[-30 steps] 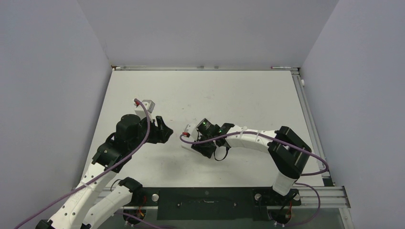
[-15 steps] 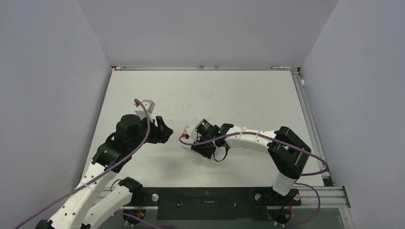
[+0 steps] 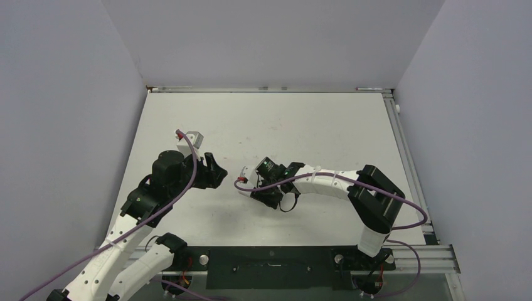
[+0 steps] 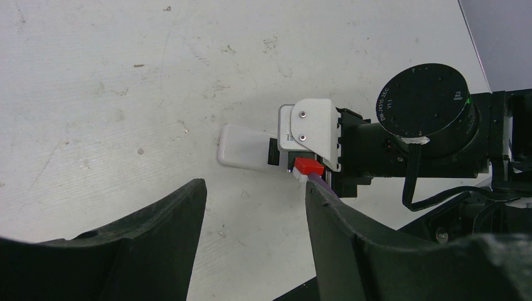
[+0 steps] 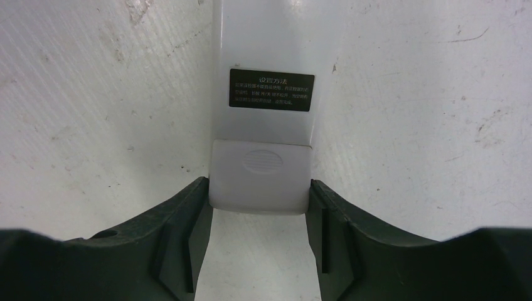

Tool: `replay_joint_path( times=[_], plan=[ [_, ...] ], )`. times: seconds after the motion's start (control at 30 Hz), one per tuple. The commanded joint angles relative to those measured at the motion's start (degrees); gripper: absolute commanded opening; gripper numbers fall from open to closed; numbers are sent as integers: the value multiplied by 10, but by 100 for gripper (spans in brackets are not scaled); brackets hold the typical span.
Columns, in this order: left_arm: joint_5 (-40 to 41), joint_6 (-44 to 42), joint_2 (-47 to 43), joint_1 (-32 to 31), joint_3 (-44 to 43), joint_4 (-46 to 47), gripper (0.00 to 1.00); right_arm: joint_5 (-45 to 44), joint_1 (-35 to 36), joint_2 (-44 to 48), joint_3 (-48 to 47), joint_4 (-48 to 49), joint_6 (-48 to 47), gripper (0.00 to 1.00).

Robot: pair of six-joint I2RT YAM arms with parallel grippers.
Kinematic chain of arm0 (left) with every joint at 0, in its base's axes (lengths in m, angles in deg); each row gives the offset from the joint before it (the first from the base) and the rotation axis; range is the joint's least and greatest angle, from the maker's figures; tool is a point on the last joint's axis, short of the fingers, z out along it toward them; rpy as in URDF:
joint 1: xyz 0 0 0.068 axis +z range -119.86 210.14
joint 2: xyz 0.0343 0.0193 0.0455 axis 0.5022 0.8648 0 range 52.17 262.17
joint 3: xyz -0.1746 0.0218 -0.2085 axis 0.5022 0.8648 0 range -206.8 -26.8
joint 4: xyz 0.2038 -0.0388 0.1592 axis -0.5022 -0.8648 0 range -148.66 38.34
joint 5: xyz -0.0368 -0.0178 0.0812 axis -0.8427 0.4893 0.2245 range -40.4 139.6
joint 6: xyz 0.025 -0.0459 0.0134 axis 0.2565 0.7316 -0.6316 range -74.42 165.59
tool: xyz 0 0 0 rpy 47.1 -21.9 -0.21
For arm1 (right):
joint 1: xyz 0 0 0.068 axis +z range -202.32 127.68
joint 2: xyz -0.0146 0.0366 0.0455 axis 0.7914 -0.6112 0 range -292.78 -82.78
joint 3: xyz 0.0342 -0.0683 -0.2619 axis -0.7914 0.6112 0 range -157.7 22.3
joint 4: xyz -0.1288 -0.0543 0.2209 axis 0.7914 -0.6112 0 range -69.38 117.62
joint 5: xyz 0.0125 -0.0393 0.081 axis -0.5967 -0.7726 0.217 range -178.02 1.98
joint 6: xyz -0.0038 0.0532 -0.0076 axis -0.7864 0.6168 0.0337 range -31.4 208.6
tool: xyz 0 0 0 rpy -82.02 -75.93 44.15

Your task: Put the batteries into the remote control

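On the pale worktop point(image 3: 313, 125) the right claw point(image 5: 257, 194), clamping the remote control point(image 5: 263, 119), has barely moved; left claw point(image 4: 254, 191) open, empty; battery cover point(image 5: 260, 179) shut.

The remote control point(image 5: 263, 44) lies flat on the white table point(image 5: 94, 106) with its plain white back facing up, its length running away from the camera. A dark rectangular label point(image 5: 271, 90) with several lines of small pale characters sits across the back. Just nearer the camera is the white battery cover point(image 5: 260, 185), in place over the compartment and carrying a ribbed oval thumb mark point(image 5: 261, 159). The right gripper point(image 5: 258, 188) straddles this near end. Its two dark fingers point(image 5: 179, 219) press against the cover's left and right edges, so the handset is clamped between them. The tabletop shows scuffs and small grey scratches on both sides of the remote.
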Motion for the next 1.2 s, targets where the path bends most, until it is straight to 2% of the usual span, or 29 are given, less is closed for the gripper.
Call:
replay_joint_path(
  times=[0.0, 0.17, 0.43, 1.0, 1.17],
  plan=[
    [3, -5, -6, -1, -1, 4, 56, -7, -1, -10, -15, 13, -5, 16],
    [3, -5, -5, -1, -1, 6, 56, 1, -1, -15, -15, 22, 3, 19],
    [2, -5, -4, -1, -1, 5, 56, 3, -1, -16, -18, 26, 9, 34],
    [1, -5, -5, -1, 0, 6, 56, 4, -1, -13, -17, 31, 20, 50],
    [0, -5, -4, -1, 1, 7, 56, 4, -1, -13, -19, 31, 21, 62]
  ],
)
